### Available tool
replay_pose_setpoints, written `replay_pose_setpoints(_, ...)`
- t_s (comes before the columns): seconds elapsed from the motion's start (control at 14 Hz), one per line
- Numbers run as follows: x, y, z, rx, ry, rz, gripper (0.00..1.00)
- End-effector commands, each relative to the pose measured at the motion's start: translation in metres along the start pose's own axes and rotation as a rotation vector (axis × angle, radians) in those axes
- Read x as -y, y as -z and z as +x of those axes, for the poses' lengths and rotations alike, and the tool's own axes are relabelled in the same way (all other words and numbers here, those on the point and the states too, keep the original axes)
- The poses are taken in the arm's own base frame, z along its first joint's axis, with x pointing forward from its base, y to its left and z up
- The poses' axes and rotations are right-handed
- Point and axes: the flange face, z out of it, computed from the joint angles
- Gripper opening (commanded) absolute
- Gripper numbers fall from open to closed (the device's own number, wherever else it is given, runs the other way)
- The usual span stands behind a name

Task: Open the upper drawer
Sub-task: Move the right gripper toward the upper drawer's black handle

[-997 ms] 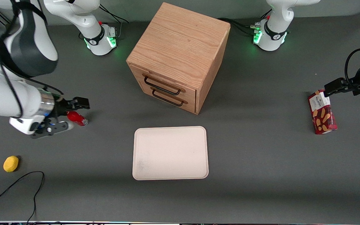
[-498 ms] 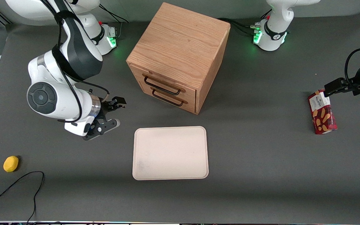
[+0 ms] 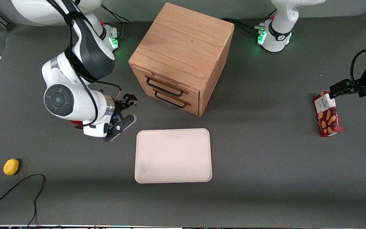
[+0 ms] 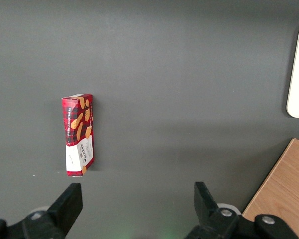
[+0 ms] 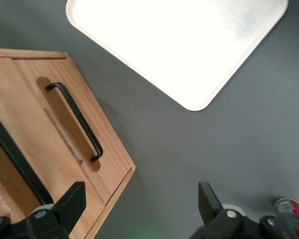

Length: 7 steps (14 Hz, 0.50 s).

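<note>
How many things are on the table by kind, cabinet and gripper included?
Cabinet: 1, with upper drawer shut
Tray: 1
Biscuit box: 1
Yellow ball: 1
Red can: 1, under the arm
Gripper: 1, fingers open, in front of the cabinet
Total: 6

The cabinet [image 3: 183,47] is light oak with a plain, matt grain. Its upper drawer [image 3: 167,86] is the same wood, with a thin black metal handle [image 3: 165,87], smooth and dull. The gripper [image 3: 128,105], at about 9 o'clock from the drawers, has matt black fingers spread apart. The tray [image 3: 173,156] looks like smooth cream plastic. The table [image 3: 265,159] is matt grey.
</note>
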Motion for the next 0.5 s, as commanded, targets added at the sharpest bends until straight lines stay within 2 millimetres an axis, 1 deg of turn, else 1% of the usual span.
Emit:
replay_pose_setpoints(0.0, 0.016, -0.007, 0.004, 0.046, 0.065, 0.025, 1.00)
replay_pose_setpoints(0.07, 0.017, -0.014, 0.007, 0.059, 0.069, 0.032, 1.00)
replay_pose_setpoints(0.14, 0.026, -0.018, 0.010, 0.065, 0.086, 0.037, 1.00)
replay_pose_setpoints(0.43, 0.047, -0.037, 0.018, 0.094, 0.154, 0.063, 1.00)
